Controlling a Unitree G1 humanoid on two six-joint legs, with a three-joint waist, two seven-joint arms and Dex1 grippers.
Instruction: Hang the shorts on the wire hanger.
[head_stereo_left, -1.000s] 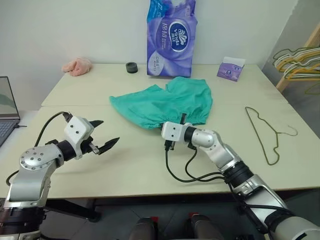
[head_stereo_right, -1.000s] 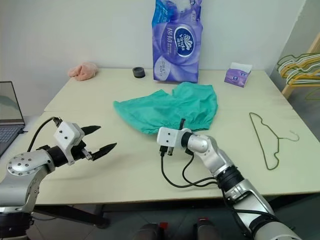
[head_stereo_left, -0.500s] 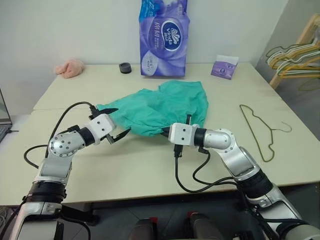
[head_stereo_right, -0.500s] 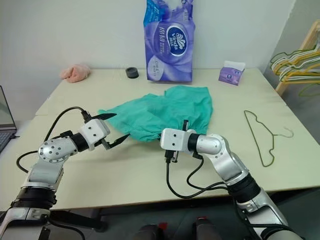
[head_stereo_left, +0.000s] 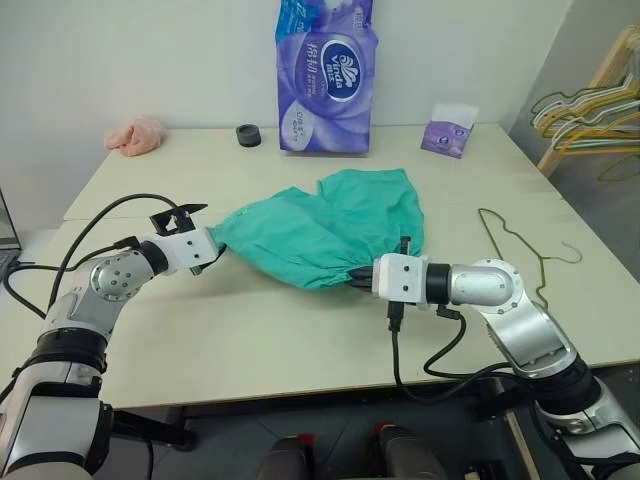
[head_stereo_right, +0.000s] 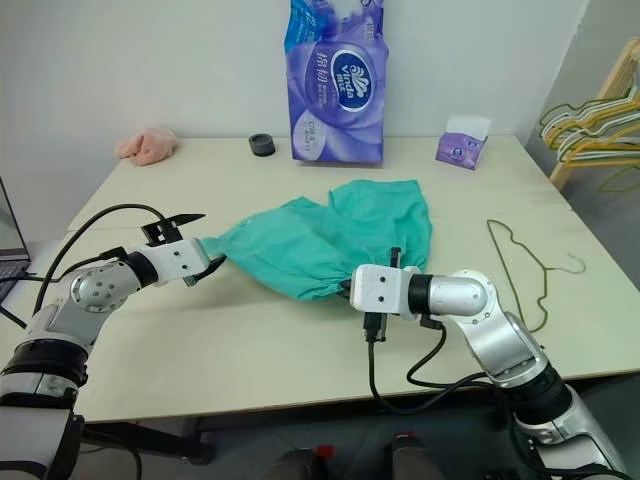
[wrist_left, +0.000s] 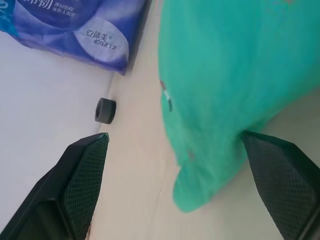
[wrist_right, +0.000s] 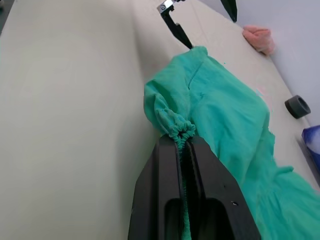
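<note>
The teal-green shorts (head_stereo_left: 330, 225) lie spread on the table's middle. My right gripper (head_stereo_left: 356, 275) is shut on their gathered waistband at the near edge; the right wrist view shows the bunched elastic pinched between its black fingers (wrist_right: 167, 155). My left gripper (head_stereo_left: 203, 238) is open at the shorts' left corner. In the left wrist view that corner of the shorts (wrist_left: 220, 95) hangs between the two spread fingers (wrist_left: 82, 170). The thin olive wire hanger (head_stereo_left: 544, 290) lies flat on the table to the right, apart from both grippers.
A tall purple tissue pack (head_stereo_left: 322, 75), a black roll (head_stereo_left: 248, 135), a small purple box (head_stereo_left: 447, 130) and a pink fluffy cloth (head_stereo_left: 137, 135) stand along the table's far side. A bunch of coloured hangers (head_stereo_left: 585, 110) hangs beyond the right edge.
My left gripper has reached forward and rolled, arriving at the shorts' left corner. My right gripper has drawn the waistband toward me and to the right, dragging the shorts along.
</note>
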